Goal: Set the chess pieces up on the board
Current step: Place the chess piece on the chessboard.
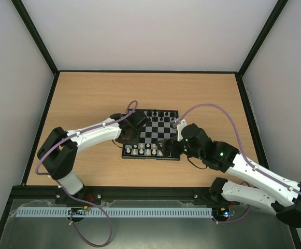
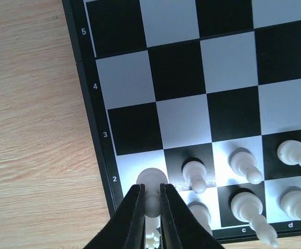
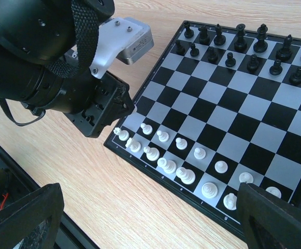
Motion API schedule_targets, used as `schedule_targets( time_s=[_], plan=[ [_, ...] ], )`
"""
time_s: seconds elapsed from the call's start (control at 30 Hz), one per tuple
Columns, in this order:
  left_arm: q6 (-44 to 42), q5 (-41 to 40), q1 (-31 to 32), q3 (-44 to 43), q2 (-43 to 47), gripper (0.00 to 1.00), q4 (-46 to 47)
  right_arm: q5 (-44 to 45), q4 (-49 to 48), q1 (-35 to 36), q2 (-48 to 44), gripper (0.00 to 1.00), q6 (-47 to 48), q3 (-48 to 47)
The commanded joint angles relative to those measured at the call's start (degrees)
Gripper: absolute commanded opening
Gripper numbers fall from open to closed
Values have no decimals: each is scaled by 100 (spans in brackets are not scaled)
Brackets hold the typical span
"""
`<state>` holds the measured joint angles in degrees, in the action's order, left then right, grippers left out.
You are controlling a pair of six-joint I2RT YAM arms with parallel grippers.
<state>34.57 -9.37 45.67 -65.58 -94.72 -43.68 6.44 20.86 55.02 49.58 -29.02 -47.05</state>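
Two slim black fingers (image 2: 132, 212) of the left gripper (image 2: 150, 193) are pressed shut on the stem of a small cream-white plastic pawn (image 2: 151, 177), at the left-edge square of row 2 on the small black-and-pale-grey checked chessboard (image 2: 228, 78). Other cream-white chess pieces (image 3: 181, 174) stand in two rows along that near edge. The right gripper (image 3: 150, 207) hangs over the near right corner, jaws spread wide, holding nothing. Small black pieces (image 3: 243, 46) fill the far rows.
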Motion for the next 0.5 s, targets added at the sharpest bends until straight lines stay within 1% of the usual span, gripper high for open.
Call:
schedule_targets(
  time_s=[0.0,0.23,0.47],
  plan=[
    [-151,195,-116,243,-85,9,162,-74,59,-18,87,92,-17,60],
    [-189,301,-186,515,-135,10,312,-149,10,-18,205,92,1,75],
    [-229,330,-194,543,-202,11,326,-190,-12,-23,279,92,10,82]
  ],
)
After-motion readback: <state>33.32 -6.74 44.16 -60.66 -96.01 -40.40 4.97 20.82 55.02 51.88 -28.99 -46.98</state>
